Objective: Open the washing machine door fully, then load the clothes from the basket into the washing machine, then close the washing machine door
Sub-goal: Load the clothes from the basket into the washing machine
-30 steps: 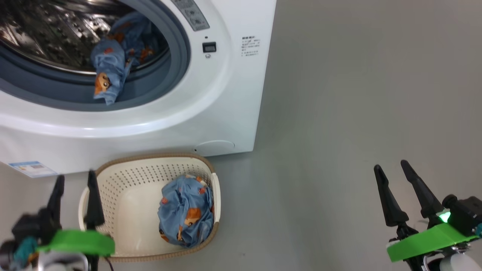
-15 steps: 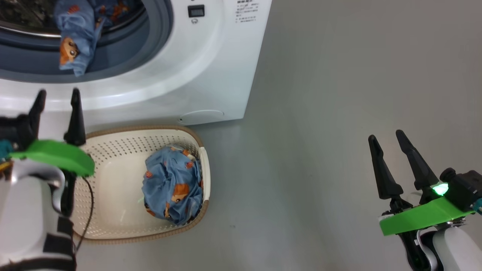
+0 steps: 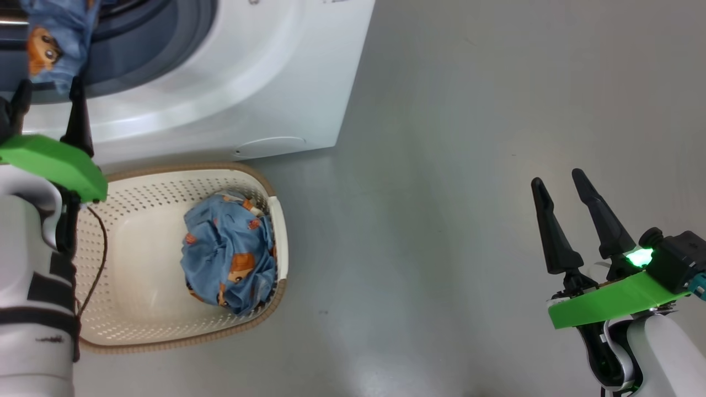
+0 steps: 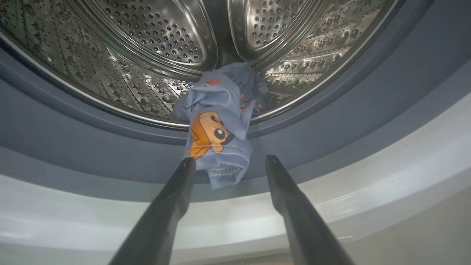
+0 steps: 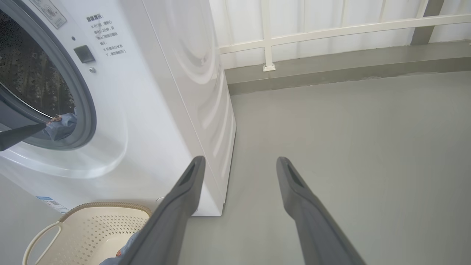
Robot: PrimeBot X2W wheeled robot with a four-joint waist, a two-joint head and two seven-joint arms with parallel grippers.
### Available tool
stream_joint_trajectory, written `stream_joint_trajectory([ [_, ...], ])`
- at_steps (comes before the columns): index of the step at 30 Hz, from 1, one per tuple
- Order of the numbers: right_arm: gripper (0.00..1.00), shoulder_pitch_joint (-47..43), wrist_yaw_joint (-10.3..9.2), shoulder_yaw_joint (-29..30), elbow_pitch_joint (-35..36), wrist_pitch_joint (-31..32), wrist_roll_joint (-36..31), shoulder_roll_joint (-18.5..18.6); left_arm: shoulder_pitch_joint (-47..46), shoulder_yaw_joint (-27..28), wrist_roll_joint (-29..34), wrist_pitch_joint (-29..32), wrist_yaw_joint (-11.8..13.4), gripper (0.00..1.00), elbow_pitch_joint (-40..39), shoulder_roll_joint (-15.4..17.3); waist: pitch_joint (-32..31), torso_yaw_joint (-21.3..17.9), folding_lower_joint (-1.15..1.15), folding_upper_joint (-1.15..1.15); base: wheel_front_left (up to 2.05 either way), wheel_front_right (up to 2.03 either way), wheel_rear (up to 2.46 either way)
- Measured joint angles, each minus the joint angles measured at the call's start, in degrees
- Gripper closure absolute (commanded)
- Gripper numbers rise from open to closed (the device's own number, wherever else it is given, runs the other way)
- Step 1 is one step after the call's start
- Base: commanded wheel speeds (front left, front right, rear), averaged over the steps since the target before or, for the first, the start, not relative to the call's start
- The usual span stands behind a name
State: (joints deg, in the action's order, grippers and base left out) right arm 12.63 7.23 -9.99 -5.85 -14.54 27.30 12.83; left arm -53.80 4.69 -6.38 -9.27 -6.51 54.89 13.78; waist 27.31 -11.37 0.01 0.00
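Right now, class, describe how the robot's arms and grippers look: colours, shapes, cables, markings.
Both the left gripper and right gripper have two long, tapering black fingers on a bright green bracket. The forearms are glossy white; the left forearm carries black bands and a thin dark cable. A green light glows on the right wrist.
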Motion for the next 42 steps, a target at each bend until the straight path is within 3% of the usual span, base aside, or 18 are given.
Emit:
stream_joint_trajectory([
  [17,0.00,1.0,0.00,-1.0,0.1,0.0,0.4,-0.2,-9.3,-2.5,2.0,-1.3,3.1,0.00,13.8,3.9,1.9,-3.0,0.00,0.00,0.00,0.00,0.00],
  [18,0.00,1.0,0.00,-1.0,0.1,0.0,0.4,-0.2,-9.6,-2.7,2.0,-1.3,3.1,0.15,14.2,4.1,1.9,-3.2,0.00,0.00,0.00,0.00,0.00],
  [19,0.00,1.0,0.00,-1.0,0.1,0.0,0.4,-0.2,-9.8,-2.8,2.0,-1.3,3.1,0.51,14.6,4.3,1.9,-3.3,0.00,0.00,0.00,0.00,0.00],
  [20,0.00,1.0,0.00,-1.0,0.1,0.0,0.4,-0.3,-10.1,-2.9,2.0,-1.3,3.1,0.65,15.1,4.4,1.9,-3.3,-0.01,0.00,0.00,0.00,0.00],
  [21,0.00,1.0,0.00,-1.0,0.1,0.0,0.4,-0.3,-10.4,-3.1,2.0,-1.3,3.1,1.00,15.5,4.4,2.0,-3.4,-0.01,0.00,0.00,0.00,0.00],
  [32,0.00,1.4,0.00,-1.2,0.3,0.0,0.5,-0.9,-16.6,-4.8,2.5,-1.9,3.6,1.00,16.8,4.9,3.7,-3.8,0.00,0.00,0.00,0.00,0.00],
  [42,0.00,3.6,0.00,-2.4,0.3,0.0,1.0,-2.5,-24.4,-6.2,2.5,-4.4,5.6,1.00,15.3,5.4,6.5,-5.9,0.00,0.00,0.00,0.00,0.00],
])
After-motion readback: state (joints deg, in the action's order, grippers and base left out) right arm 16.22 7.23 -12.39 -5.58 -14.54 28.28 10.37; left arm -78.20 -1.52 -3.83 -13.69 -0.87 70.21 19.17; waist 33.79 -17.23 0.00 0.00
